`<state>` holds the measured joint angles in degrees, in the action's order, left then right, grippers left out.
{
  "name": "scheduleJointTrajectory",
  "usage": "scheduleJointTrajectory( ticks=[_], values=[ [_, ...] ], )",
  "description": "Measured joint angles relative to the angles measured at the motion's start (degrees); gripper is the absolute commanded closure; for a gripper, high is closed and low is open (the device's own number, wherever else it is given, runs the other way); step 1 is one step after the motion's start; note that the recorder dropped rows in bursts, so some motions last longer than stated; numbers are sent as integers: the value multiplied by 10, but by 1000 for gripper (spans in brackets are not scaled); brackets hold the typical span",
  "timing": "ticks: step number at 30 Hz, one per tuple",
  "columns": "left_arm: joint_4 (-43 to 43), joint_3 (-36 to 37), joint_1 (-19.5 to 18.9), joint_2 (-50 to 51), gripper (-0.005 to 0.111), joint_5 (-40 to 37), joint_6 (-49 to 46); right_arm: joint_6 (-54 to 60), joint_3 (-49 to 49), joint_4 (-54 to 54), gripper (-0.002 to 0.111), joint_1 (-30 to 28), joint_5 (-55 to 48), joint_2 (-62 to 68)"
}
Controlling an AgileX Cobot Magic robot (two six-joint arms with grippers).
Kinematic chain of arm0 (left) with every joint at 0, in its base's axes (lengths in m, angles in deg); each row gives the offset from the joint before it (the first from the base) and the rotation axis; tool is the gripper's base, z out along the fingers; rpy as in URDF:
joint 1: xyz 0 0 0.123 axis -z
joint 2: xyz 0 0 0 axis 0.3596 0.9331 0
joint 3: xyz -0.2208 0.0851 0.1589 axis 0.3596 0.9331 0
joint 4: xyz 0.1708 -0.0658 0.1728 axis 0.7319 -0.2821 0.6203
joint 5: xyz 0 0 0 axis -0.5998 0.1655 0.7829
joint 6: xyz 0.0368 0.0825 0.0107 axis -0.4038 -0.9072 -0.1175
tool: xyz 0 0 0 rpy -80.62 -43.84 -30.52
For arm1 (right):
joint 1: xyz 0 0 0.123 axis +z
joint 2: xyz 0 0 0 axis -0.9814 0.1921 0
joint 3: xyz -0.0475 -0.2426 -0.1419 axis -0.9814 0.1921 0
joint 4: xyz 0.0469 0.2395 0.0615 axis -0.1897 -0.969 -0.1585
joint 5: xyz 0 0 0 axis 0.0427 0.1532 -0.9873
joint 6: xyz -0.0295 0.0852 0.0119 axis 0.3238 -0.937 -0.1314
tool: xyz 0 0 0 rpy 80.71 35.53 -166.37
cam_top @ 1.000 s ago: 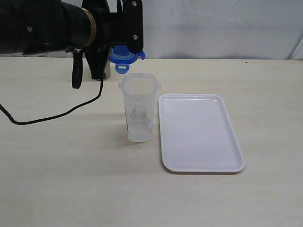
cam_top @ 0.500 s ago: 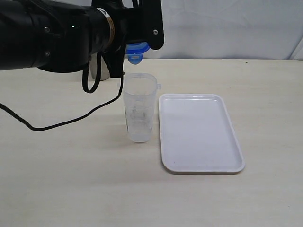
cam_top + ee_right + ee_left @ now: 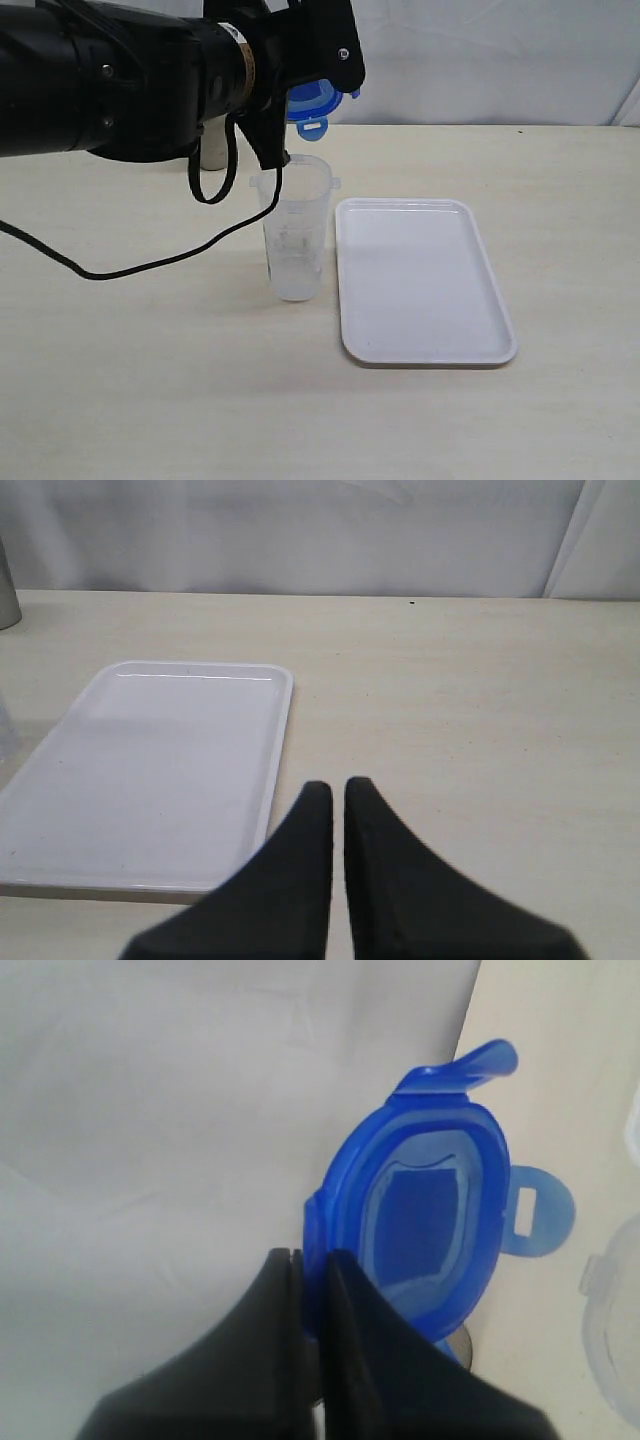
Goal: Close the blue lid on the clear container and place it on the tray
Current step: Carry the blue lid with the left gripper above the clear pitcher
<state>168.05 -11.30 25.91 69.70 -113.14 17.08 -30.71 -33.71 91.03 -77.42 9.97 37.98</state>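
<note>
The container (image 3: 297, 240) stands just left of the tray (image 3: 425, 285), the lid (image 3: 312, 103) above it.

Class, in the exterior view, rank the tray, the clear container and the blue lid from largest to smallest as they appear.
1. the tray
2. the clear container
3. the blue lid, partly hidden

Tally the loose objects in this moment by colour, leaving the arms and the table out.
Blue: 1, the blue lid
Clear: 1, the clear container
White: 1, the tray
Grey metal: 1, the steel cup, seen only in part
Total: 4
</note>
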Motion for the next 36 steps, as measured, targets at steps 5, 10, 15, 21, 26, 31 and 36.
scheduleJointTrajectory(
  ticks=[5,10,15,21,26,31,36],
  values=[
    [9,0,1,14,107,4,16,0,0,0,104,0,0,0],
    [9,0,1,27,107,-9,18,0,0,0,104,0,0,0],
    [15,0,2,28,107,-23,18,0,0,0,104,0,0,0],
    [7,0,19,28,107,-53,-12,0,0,0,104,0,0,0],
    [7,0,30,28,107,-54,-21,0,0,0,104,0,0,0],
    [4,0,30,28,107,-71,-22,0,0,0,104,0,0,0],
    [12,25,43,19,107,-76,-22,0,0,0,104,0,0,0]
  ],
)
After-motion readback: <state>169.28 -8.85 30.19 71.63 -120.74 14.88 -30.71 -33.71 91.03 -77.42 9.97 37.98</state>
